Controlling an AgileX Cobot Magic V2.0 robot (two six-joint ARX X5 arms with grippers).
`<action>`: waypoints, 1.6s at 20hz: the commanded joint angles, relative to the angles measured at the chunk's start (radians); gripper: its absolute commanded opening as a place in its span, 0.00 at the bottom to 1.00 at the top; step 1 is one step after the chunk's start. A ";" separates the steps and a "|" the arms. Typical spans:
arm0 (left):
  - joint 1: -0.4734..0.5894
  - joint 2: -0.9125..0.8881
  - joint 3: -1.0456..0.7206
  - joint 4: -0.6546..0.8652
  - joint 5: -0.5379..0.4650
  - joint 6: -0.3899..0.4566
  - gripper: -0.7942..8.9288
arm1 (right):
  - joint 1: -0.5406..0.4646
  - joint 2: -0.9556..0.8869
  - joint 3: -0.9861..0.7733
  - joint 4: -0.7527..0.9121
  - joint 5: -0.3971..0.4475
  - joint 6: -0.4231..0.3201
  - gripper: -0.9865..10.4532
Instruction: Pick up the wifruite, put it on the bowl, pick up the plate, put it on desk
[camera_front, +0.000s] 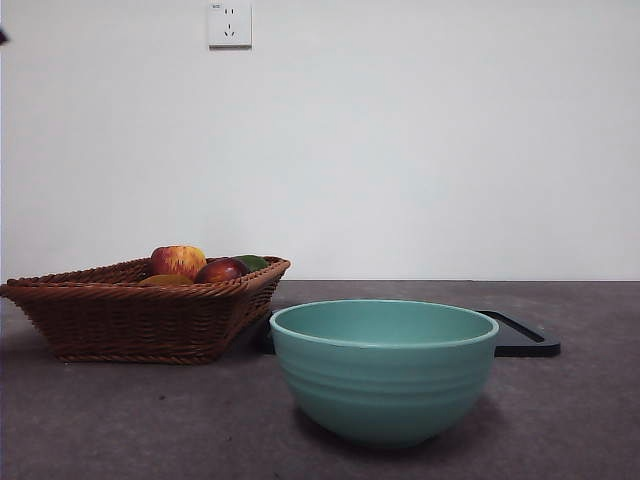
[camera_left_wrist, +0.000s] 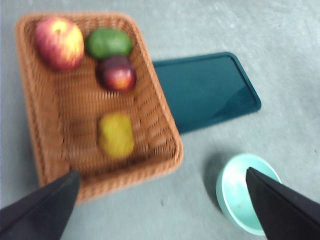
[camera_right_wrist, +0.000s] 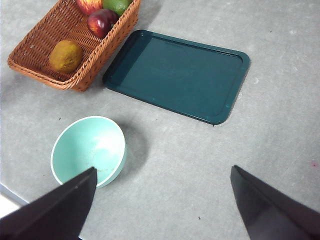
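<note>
Front view: small brown oval wifruite (camera_right_wrist: 65, 56) lies in the woven brown wicker basket (camera_front: 140, 320), left of the teal ridged ceramic bowl (camera_front: 384, 370); open grey desk (camera_front: 580, 420) surrounds it. Left gripper (camera_left_wrist: 162, 205) and right gripper (camera_right_wrist: 162, 207) hang spread apart, holding nothing.

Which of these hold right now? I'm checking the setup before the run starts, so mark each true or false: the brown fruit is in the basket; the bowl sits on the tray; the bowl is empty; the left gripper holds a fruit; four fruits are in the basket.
1. The brown fruit lies in the basket. True.
2. The bowl sits on the tray. False: it stands on the desk, apart from the tray.
3. The bowl is empty. True.
4. The left gripper holds a fruit. False: its fingers are open and empty, above the basket's edge and the bowl.
5. Four fruits are in the basket. True.
</note>
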 joint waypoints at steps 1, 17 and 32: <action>-0.051 0.100 0.057 0.013 -0.069 0.000 0.62 | 0.005 0.004 0.019 0.008 -0.003 0.011 0.46; -0.191 0.688 0.074 0.286 -0.352 0.000 0.61 | 0.005 0.004 0.019 0.006 0.004 0.011 0.46; -0.195 0.661 0.076 0.282 -0.386 -0.003 0.26 | 0.005 0.004 0.018 0.002 0.004 0.011 0.46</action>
